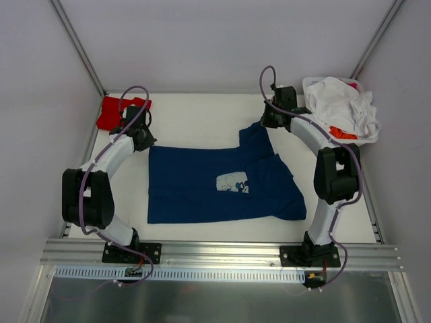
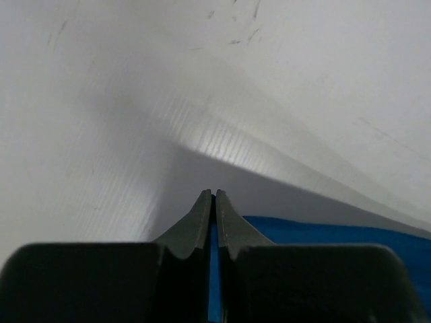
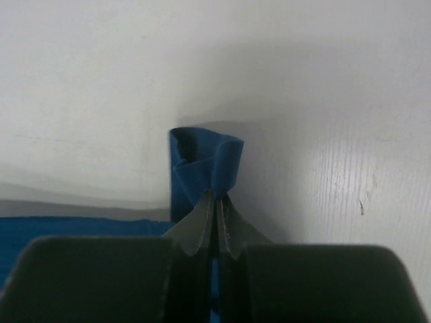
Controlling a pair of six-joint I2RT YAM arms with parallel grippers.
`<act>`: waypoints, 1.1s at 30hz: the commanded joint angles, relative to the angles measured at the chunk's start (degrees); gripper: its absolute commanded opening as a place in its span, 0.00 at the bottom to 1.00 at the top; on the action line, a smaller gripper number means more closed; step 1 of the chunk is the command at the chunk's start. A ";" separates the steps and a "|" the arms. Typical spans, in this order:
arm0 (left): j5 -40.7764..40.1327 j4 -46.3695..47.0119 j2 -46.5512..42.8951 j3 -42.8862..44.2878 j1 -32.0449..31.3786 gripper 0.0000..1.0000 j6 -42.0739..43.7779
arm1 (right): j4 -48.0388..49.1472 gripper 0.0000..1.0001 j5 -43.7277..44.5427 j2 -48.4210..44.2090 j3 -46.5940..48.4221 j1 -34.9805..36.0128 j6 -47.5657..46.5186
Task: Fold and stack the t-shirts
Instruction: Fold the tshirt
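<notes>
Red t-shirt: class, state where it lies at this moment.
In the top view the red t-shirt lies bunched at the far left corner of the table, right behind the left pincer, left of the spread navy t-shirt.

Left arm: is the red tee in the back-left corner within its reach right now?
Probably yes for distance: the red tee lies just beyond the left gripper, with nothing between them. But that gripper looks shut on the navy tee, so it must let go first.
</notes>
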 commanded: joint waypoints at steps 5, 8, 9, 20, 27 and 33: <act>0.35 -2.99 -12.99 -3.44 -0.83 0.00 -0.83 | -0.60 0.00 3.37 -13.89 -5.70 2.20 -1.14; 0.35 -3.95 -17.20 -5.12 -0.92 0.00 -1.01 | -1.47 0.00 3.90 -18.81 -8.70 2.64 -1.14; 0.44 -4.65 -18.26 -5.64 -1.01 0.00 -1.18 | -2.17 0.00 5.47 -21.17 -9.32 2.73 -1.14; 1.40 -10.02 -32.50 -11.71 -2.15 0.00 -3.55 | -8.07 0.00 12.42 -38.93 -20.65 6.24 0.26; 2.55 -14.06 -39.45 -14.96 -4.08 0.00 -5.31 | -12.98 0.00 14.53 -49.05 -27.16 8.87 3.51; 1.93 -16.79 -43.31 -18.91 -7.94 0.00 -8.65 | -15.45 0.00 16.38 -56.07 -32.35 13.17 7.81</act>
